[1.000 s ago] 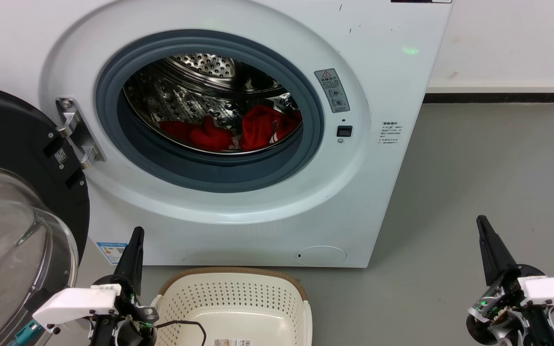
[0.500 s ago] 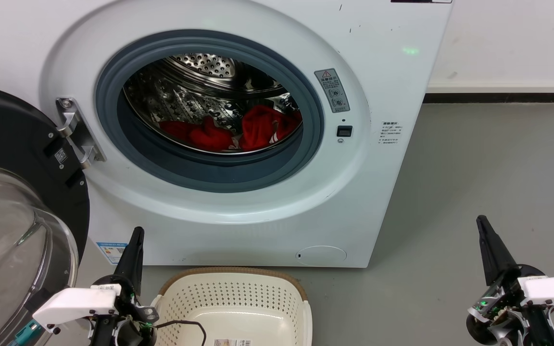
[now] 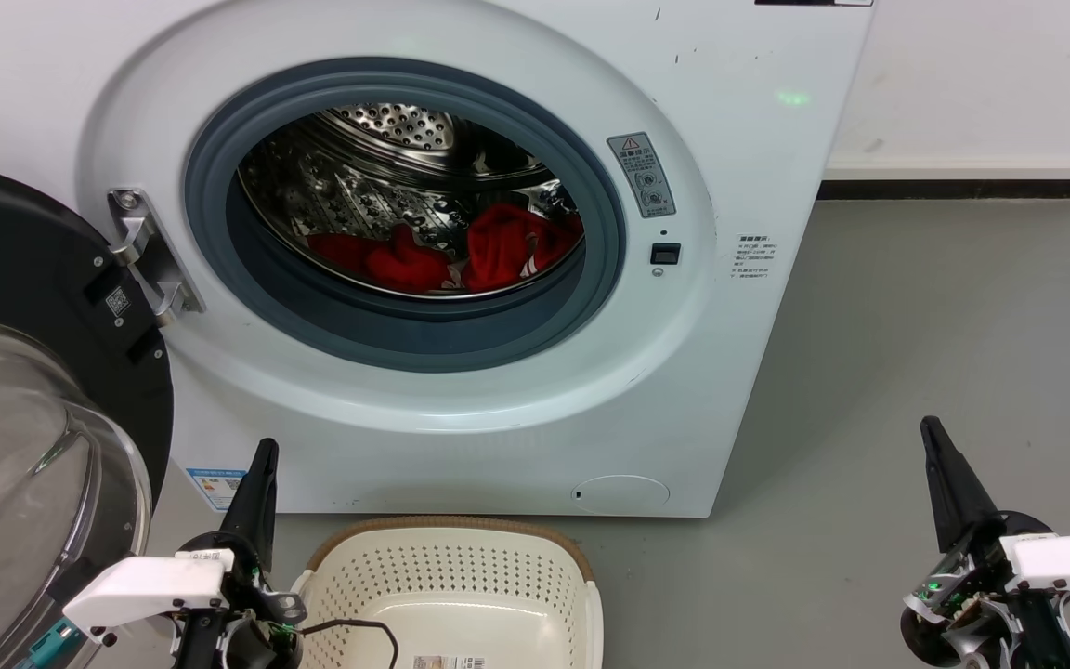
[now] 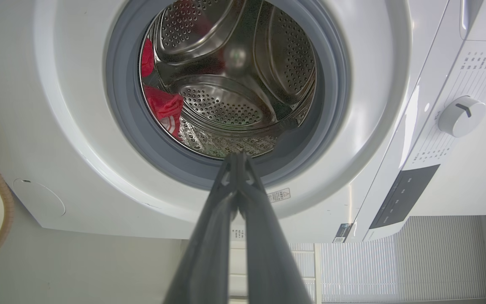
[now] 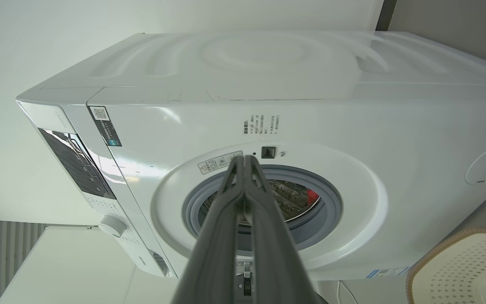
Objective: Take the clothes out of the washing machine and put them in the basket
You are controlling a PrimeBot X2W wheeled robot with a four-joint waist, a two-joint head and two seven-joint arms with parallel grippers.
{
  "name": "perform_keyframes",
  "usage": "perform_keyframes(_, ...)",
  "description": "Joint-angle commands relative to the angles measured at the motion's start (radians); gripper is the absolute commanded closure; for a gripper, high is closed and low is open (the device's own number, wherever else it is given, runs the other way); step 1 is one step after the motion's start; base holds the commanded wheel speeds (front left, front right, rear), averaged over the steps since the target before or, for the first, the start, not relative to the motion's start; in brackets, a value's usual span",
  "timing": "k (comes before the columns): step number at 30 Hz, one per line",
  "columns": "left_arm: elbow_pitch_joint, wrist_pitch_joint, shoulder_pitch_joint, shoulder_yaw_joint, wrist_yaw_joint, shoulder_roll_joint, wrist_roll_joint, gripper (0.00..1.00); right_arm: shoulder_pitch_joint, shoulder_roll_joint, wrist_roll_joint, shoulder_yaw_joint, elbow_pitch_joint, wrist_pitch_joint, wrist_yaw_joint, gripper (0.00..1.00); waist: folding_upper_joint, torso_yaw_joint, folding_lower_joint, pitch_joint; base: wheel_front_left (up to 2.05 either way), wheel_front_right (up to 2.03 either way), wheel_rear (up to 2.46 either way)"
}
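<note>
The white washing machine stands with its porthole uncovered and its black-framed glass door swung out to the left. Red clothes lie at the bottom of the steel drum, also seen as red clothes in the left wrist view. The cream basket with a brown rim sits on the floor in front of the machine. My left gripper is shut, low beside the basket's left edge. My right gripper is shut over the floor at lower right. Both hold nothing.
Grey floor stretches to the right of the machine up to a white wall with a dark skirting. A black cable crosses the basket's near left corner. The basket's rim shows at the lower right of the right wrist view.
</note>
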Motion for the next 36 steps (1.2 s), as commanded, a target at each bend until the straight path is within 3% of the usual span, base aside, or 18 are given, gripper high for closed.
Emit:
perform_keyframes(1, -0.001, 0.002, -0.006, 0.002, -0.001, -0.002, -0.002, 1.0, -0.012, -0.005, 0.003, 0.0, 0.001, 0.001, 0.0, 1.0, 0.0, 0.0, 0.0, 0.0, 0.0, 0.0, 0.0)
perform_keyframes(10, -0.001, 0.002, -0.006, 0.002, -0.001, -0.002, -0.002, 1.0, -0.012, -0.005, 0.003, 0.0, 0.001, 0.001, 0.0, 1.0, 0.0, 0.0, 0.0, 0.0, 0.0, 0.0, 0.0)
perform_keyframes(11, 0.001, 0.0, 0.0, 0.0, 0.0, 0.0, 0.0, 0.0, 0.0, 0.0, 0.0, 0.0, 0.001, 0.0, 0.0, 0.0, 0.0, 0.0, 0.0, 0.0, 0.0, 0.0, 0.0)
perform_keyframes(26, 0.0, -0.063, 0.041, -0.014, 0.0, -0.002, 0.053, 0.0, 0.046, 0.002, -0.03, 0.019, -0.001, -0.06, 0.0, 0.0, 0.0, -0.003, 0.0, 0.002, 0.0, 0.0, 0.0)
perform_keyframes(36, -0.017, -0.107, 0.046, 0.037, 0.0, -0.002, 0.188, 0.0, 0.04, 0.001, -0.25, -0.018, 0.016, -0.105, 0.0, 0.0, 0.0, -0.005, 0.0, 0.004, 0.0, 0.0, 0.0)
